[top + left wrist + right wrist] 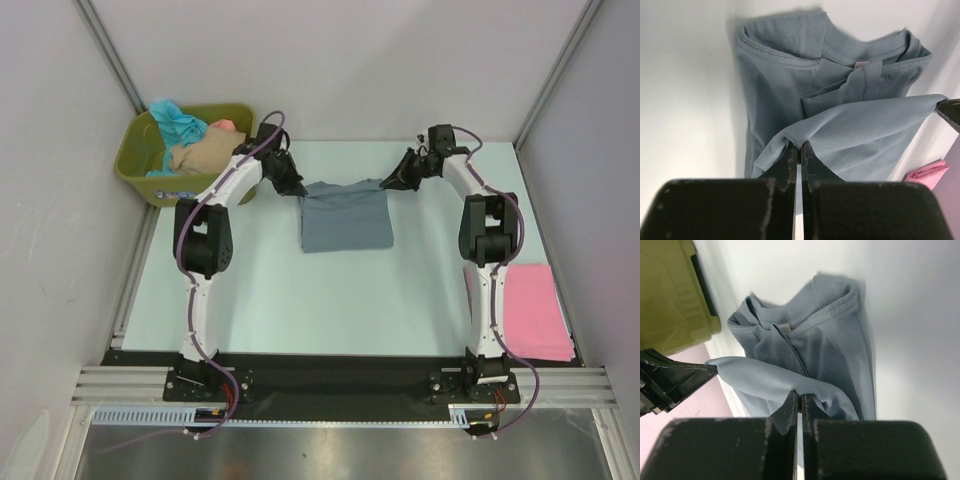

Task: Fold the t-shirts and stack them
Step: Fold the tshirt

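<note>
At the far middle of the desk [280, 300], the slate grey-blue t-shirt [347, 220] is seen lying between the two arms, partly folded into a rough rectangle. One corner of its raised edge is gripped by the left fingers [293, 187]. From the left wrist view they are shown pressed tight together, cloth pinched right at the tips, no gap to be made out. The opposite corner is taken by the right fingers [392, 182], clamped on the fabric in just the same way. Between the two grips a band of cloth is held stretched above the rest of the shirt, which is spread flat on the desk underneath. The ribbed collar [815, 30], with a small label [861, 64] inside it, is found at the far end of the shirt, close to both sets of fingers.

Over on the right side of the desk, beside the right arm, a pink t-shirt [532, 310] is laid flat and folded, well apart from the grey-blue one. At the far left corner an olive-green tub [135, 165] is placed, and a teal t-shirt [178, 122], a beige t-shirt [200, 152] and a salmon t-shirt [225, 126] are heaped loosely inside it.
</note>
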{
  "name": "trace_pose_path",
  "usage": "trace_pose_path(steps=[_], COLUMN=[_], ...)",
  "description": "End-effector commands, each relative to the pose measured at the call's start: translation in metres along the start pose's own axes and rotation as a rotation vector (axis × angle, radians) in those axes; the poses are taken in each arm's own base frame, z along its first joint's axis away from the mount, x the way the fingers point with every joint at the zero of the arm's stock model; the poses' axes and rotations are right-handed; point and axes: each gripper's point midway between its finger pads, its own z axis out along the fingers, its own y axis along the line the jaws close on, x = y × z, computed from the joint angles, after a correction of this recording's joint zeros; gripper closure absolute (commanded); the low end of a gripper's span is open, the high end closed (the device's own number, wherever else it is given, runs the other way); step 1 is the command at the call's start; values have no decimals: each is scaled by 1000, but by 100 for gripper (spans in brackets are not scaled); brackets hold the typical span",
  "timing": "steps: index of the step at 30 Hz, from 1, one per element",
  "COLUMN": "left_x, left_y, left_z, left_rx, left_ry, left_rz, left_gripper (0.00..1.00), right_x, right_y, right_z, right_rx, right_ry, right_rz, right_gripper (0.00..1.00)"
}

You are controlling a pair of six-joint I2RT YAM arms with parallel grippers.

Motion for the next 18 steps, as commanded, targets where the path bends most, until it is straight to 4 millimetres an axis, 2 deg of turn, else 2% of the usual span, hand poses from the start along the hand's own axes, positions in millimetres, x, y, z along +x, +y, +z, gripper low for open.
trace_pose_path(steps=[1, 6, 11, 15, 16, 18], left_x=[-33, -46, -57, -67, -70, -76], left_y=[-15, -25, -28, -39, -44, -45], left_z=[-13, -20, -12, -20, -30, -35], left_rx=[58, 111, 136, 172, 184, 183], left_ry=[-79, -153, -165, -208, -229, -260], left_rz=[-11, 8, -27, -13, -7, 3], left_gripper=[100, 100, 100, 100, 99, 100], right_x=[-26, -30, -44, -49, -49, -51], right_y=[20, 32, 40, 54, 58, 59], right_z=[-5, -7, -1, -9, -12, -15], right_rx=[-77, -136, -217, -251, -257, -257], right_ry=[-61, -81, -125, -155, -158, -169], right_rz=[-15, -4, 25, 8, -1, 0], right_gripper=[100, 100, 100, 100, 100, 100])
